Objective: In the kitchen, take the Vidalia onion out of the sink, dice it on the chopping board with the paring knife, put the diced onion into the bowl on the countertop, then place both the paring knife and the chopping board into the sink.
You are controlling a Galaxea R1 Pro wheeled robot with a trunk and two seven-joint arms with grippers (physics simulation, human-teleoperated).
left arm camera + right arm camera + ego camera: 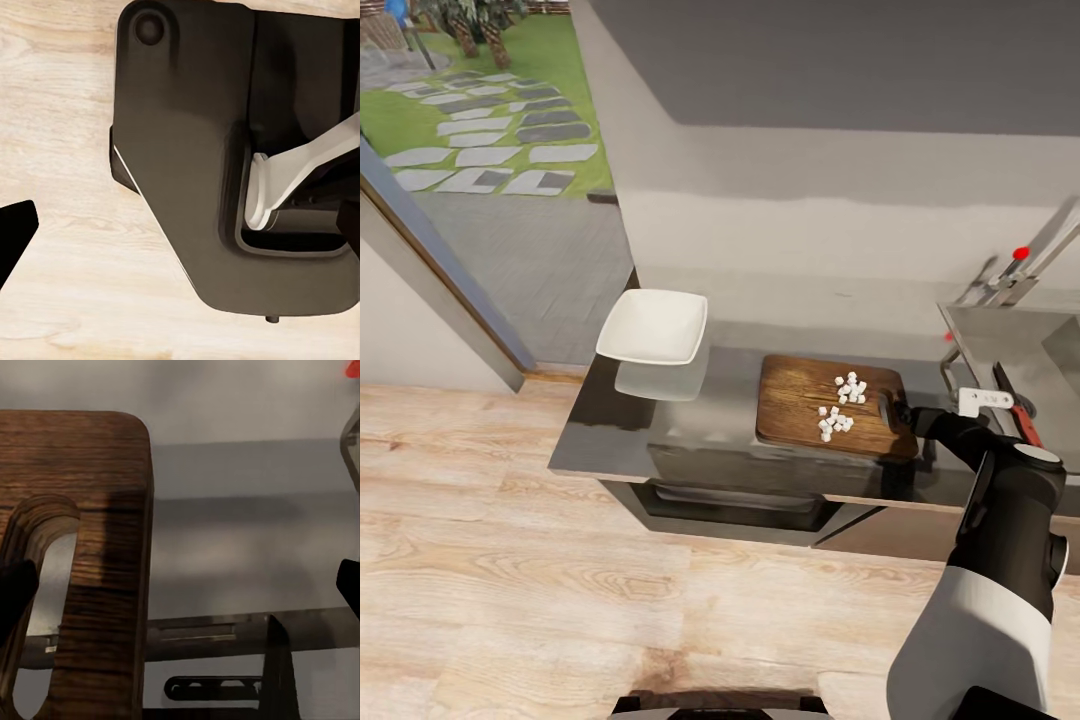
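From the head view, the chopping board (830, 408) lies flat on the glossy grey table (610, 440), carrying two small clusters of white diced onion (841, 405) toward its right half. The white bowl (653, 326) sits near the table's left end, well apart from the board. The right gripper (900, 411) is at the board's right, slotted end; it is open, not clamped there. Further right is the sink (1000, 345) with its chrome tap (1025, 262), and the paring knife (1020, 408) lies in the basin. In the left wrist view, the robot's dark base (187, 150) stands over the pale wood floor (67, 225); the left gripper's state cannot be told. In the right wrist view, the board's slot handle (45, 585) is close up, one dark fingertip (13, 596) at the slot, the other (351, 585) well apart from the wood.
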